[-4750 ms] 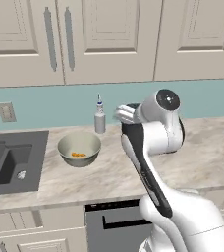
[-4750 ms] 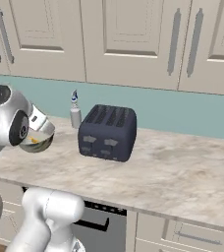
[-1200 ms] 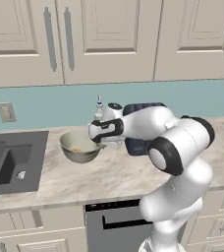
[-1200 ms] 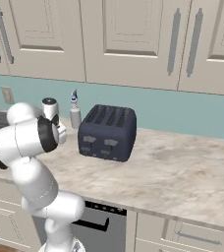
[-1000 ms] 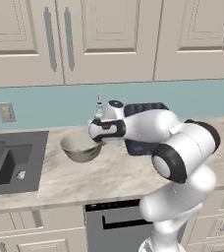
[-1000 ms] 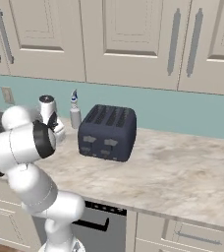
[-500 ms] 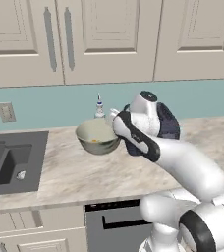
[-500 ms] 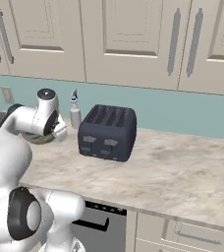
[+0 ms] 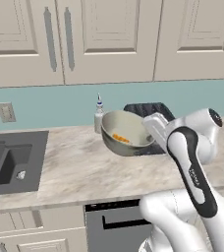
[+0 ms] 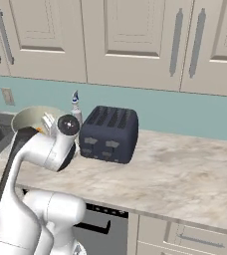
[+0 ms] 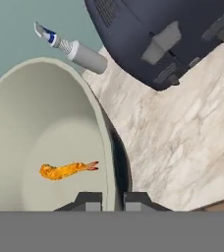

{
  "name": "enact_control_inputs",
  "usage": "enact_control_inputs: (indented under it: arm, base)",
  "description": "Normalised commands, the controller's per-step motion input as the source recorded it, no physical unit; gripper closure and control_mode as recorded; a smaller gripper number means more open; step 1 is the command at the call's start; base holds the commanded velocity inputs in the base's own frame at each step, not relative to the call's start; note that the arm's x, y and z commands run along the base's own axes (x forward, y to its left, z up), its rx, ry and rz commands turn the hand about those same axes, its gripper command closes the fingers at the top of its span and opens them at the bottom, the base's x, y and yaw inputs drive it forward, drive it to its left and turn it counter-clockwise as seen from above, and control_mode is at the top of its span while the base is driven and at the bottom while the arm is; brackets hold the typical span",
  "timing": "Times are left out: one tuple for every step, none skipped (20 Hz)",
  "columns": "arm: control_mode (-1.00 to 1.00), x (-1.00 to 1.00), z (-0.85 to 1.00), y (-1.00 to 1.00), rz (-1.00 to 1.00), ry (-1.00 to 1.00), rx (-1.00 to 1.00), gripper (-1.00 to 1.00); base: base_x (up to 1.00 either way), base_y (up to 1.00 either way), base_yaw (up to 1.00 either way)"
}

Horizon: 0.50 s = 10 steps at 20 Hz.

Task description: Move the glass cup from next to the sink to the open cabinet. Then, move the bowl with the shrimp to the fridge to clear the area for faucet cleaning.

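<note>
The bowl [image 9: 125, 134] is cream inside and greyish-olive outside. It hangs tilted above the counter in front of the toaster, with an orange shrimp [image 11: 67, 170] lying in it. My gripper [image 9: 151, 129] is shut on the bowl's right rim, and in the hand view its fingertips [image 11: 111, 200] pinch the rim wall between them. From the right base view the bowl [image 10: 32, 119] sits just left of my hand [image 10: 49, 123]. The dark double sink [image 9: 8, 160] lies at the left end of the counter. The glass cup, the open cabinet and the fridge are out of view.
A dark toaster [image 10: 108, 133] stands on the marble counter [image 10: 185, 172] right behind the bowl. A slim spray bottle with a blue tip [image 9: 99, 115] stands against the teal wall to the toaster's left. Panelled wall cabinets [image 9: 104, 39] with long handles hang overhead. A wall outlet [image 9: 6, 112] sits above the sink.
The bowl has risen off the counter and travelled right, from beside the sink to in front of the toaster, tilting as the arm swung. The grip on its rim has held.
</note>
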Motion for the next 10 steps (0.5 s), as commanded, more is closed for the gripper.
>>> enact_control_inputs:
  arm:
    - [1.00,0.00,0.00,0.00,0.00,0.00,0.00,1.00]
    - [1.00,0.00,0.00,0.00,0.00,0.00,0.00,1.00]
    - [1.00,0.00,0.00,0.00,0.00,0.00,0.00,1.00]
    - [1.00,0.00,0.00,0.00,0.00,0.00,0.00,1.00]
    - [1.00,0.00,0.00,0.00,0.00,0.00,0.00,1.00]
    - [1.00,0.00,0.00,0.00,0.00,0.00,0.00,1.00]
    - [1.00,0.00,0.00,0.00,0.00,0.00,0.00,1.00]
    - [1.00,0.00,0.00,0.00,0.00,0.00,0.00,1.00]
    - [1.00,0.00,0.00,0.00,0.00,0.00,0.00,1.00]
    - [1.00,0.00,0.00,0.00,0.00,0.00,0.00,1.00]
  base:
    - [-1.00,-0.36,0.42]
    - [-1.00,-0.34,0.53]
    - [-0.96,-0.24,0.57]
    - [-0.76,-0.05,0.66]
    - [-0.54,0.00,0.74]
    - [-0.46,0.00,0.78]
    - [-0.39,0.00,0.81]
    - [-0.31,0.00,0.85]
    - [-0.26,0.00,0.87]
    - [-0.26,0.00,0.87]
